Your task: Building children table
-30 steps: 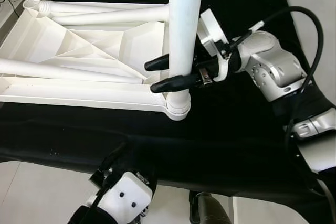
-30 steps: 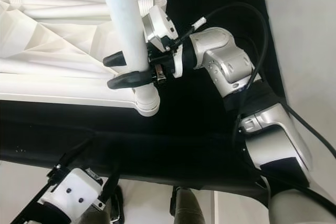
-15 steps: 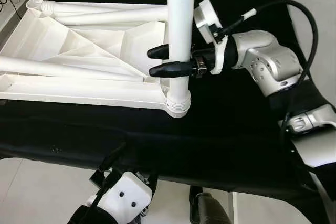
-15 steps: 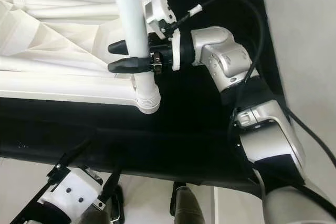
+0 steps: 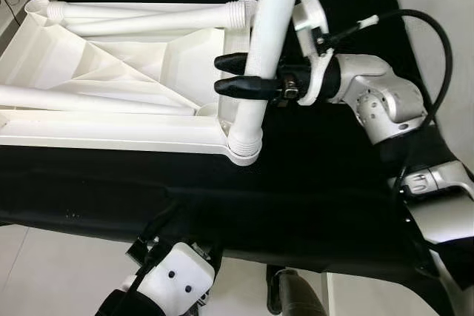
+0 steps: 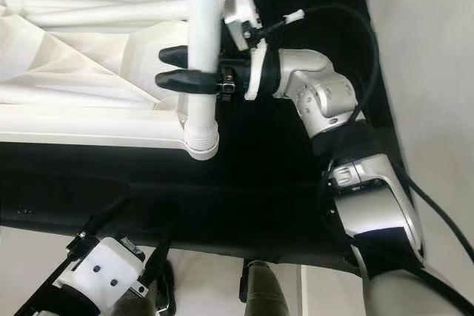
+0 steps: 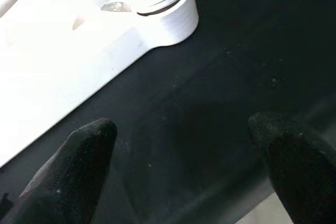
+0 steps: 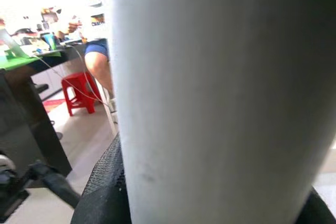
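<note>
A white plastic table top (image 5: 111, 127) lies upside down on a black cloth. One white table leg (image 5: 270, 27) stands at its near right corner, leaning a little, with its threaded end in the corner socket (image 5: 243, 149). My right gripper (image 5: 220, 73) is shut on this leg partway up, reaching in from the right. In the right wrist view the leg (image 8: 210, 98) is very close to the camera. My left gripper (image 7: 184, 150) is open and hovers low over the cloth just short of the socket (image 7: 168, 14). Its arm (image 5: 174, 275) is at the near edge.
Three more white legs (image 5: 141, 12) (image 5: 89, 100) lie inside the upturned table top. The black cloth (image 5: 311, 183) covers the surface to the right and front, with pale floor (image 5: 44, 271) below its near edge. Behind the leg, a person (image 8: 94, 30) sits near a red stool (image 8: 79, 90).
The held leg has gone from upright to leaning, its top now tipped to the right. My right gripper has shifted slightly up the leg. The left arm has stayed put.
</note>
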`<state>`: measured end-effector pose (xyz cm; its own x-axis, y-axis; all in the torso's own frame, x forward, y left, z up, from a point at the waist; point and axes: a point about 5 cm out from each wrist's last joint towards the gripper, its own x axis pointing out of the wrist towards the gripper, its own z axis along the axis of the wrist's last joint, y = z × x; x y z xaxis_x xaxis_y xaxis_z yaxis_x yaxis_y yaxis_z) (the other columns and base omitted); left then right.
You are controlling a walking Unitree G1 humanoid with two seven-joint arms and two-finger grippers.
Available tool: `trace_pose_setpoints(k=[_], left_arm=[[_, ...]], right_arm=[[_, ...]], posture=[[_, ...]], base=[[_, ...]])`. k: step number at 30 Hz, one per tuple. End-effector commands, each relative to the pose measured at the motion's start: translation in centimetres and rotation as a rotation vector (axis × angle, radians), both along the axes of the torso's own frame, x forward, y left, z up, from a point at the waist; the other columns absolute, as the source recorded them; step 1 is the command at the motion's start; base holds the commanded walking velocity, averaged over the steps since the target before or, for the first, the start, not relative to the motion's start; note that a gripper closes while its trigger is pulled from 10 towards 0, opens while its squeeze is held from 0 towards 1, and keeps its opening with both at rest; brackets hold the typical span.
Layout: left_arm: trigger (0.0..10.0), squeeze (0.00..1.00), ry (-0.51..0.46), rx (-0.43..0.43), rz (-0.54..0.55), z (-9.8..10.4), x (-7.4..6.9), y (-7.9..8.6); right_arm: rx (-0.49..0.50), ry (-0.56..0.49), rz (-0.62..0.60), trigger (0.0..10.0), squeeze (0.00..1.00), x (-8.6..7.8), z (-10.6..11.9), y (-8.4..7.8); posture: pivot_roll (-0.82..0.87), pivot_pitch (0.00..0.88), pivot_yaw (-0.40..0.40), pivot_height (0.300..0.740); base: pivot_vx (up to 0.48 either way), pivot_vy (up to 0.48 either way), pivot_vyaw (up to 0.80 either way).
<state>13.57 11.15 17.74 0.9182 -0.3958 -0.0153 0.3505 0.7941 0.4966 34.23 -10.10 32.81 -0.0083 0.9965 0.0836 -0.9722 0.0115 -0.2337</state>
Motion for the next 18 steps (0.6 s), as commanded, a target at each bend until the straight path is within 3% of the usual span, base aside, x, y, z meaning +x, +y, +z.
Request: trace_pose_setpoints(k=[1, 9, 18], left_arm=[[10.0, 0.0, 0.029, 0.009, 0.003, -0.6, -0.1, 0.0], [10.0, 0.0, 0.026, 0.011, 0.003, -0.6, -0.1, 0.0], [10.0, 0.0, 0.028, 0.012, 0.0, -0.7, -0.1, 0.0]], right_arm=[[0.016, -0.036, 0.012, 10.0, 0.0, -0.3, 0.4, -0.2], [0.006, -0.102, 0.097, 10.0, 0.0, -1.4, 0.1, -0.3], [-0.039, -0.15, 0.105, 10.0, 0.0, -1.8, -0.7, -0.3]], posture=[[0.06, 0.386, 0.002, 0.74], [0.06, 0.376, 0.002, 0.74], [0.07, 0.368, 0.005, 0.74]], base=[[0.0, 0.0, 0.0], [0.0, 0.0, 0.0], [0.0, 0.0, 0.0]])
